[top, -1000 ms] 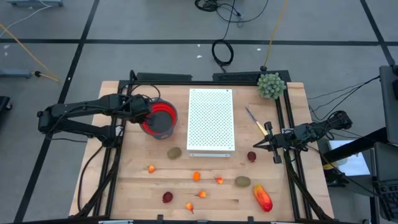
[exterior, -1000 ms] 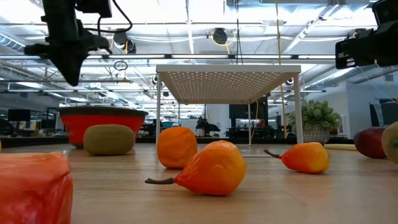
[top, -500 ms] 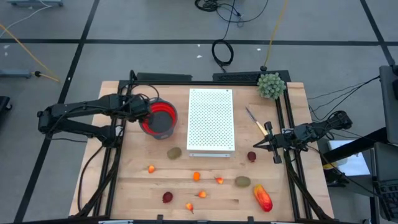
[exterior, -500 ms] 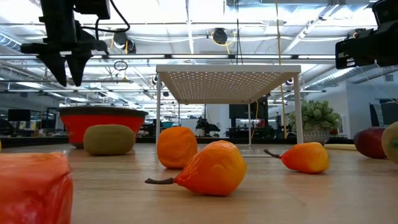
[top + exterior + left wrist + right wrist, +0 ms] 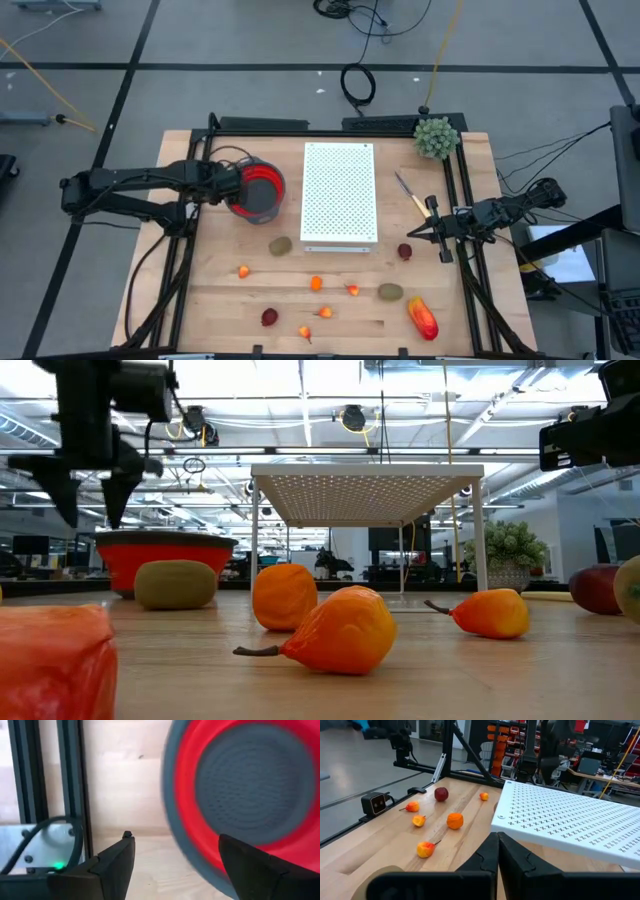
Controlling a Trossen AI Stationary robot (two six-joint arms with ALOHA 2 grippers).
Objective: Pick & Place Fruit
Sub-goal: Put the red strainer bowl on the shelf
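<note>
The fruit lies scattered on the near half of the wooden table: a brown-green oval (image 5: 280,245), a dark-red ball (image 5: 404,251), a small orange one (image 5: 316,283) and a larger red-orange oblong (image 5: 422,318) among them. A red bowl (image 5: 258,190) with a grey inside stands at the far left. My left gripper (image 5: 226,185) hangs open over the bowl's left rim, fingers pointing down, nothing between them (image 5: 175,860). My right gripper (image 5: 420,235) is shut and empty, level above the table by the right rail.
A white perforated stand (image 5: 340,195) rises in the table's middle. A yellow-handled knife (image 5: 412,197) lies to its right, and a green spiky ball plant (image 5: 436,137) sits at the far right corner. Black rails (image 5: 180,250) run along both sides.
My left gripper has opened wide above the red bowl and has drifted a little toward the table's left edge, from over the bowl to over its left rim. The fruit on the table has kept still.
</note>
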